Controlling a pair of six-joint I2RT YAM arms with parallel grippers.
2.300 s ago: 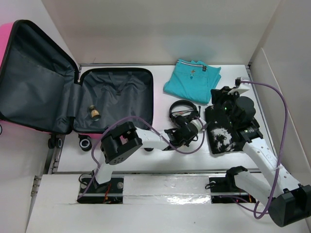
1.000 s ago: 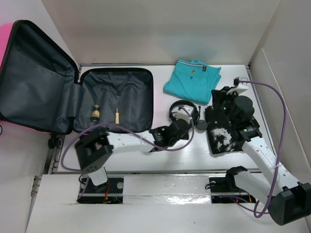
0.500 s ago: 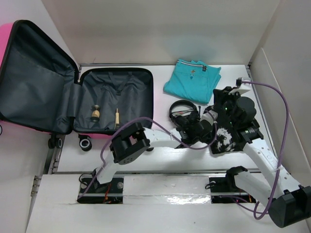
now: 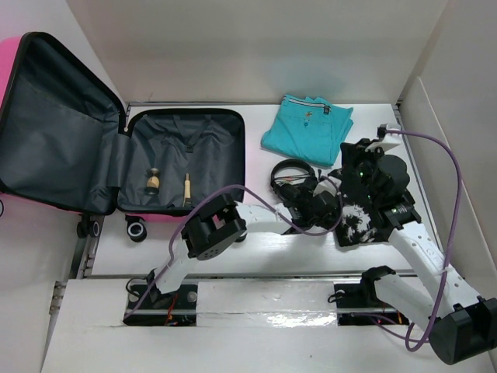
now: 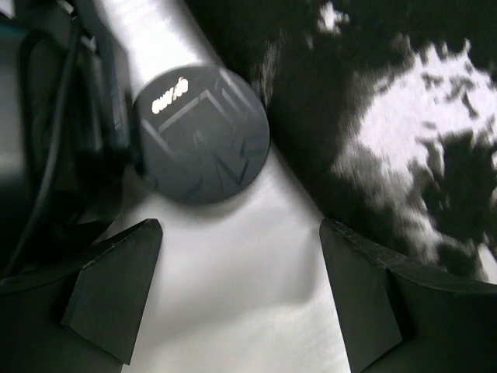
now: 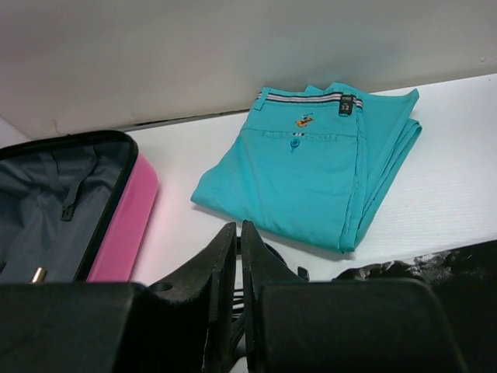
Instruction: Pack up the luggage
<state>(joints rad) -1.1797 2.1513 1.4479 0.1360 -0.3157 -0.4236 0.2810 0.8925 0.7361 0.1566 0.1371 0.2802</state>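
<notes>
At centre-right of the bench, the left arm stretches low toward 2 o'clock. The left gripper is spread over a matte black round disc beside mottled black-and-white fabric; a second ago it sat shut, farther left. The right gripper, pressed nearly together, hovers at 3 o'clock. The luggage, glossy pink with grey fabric lining, lies open at 9 o'clock.

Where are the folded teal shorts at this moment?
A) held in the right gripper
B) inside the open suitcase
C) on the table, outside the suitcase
C: the teal shorts lie flat on the table at its far side, apart from the open luggage.
</notes>
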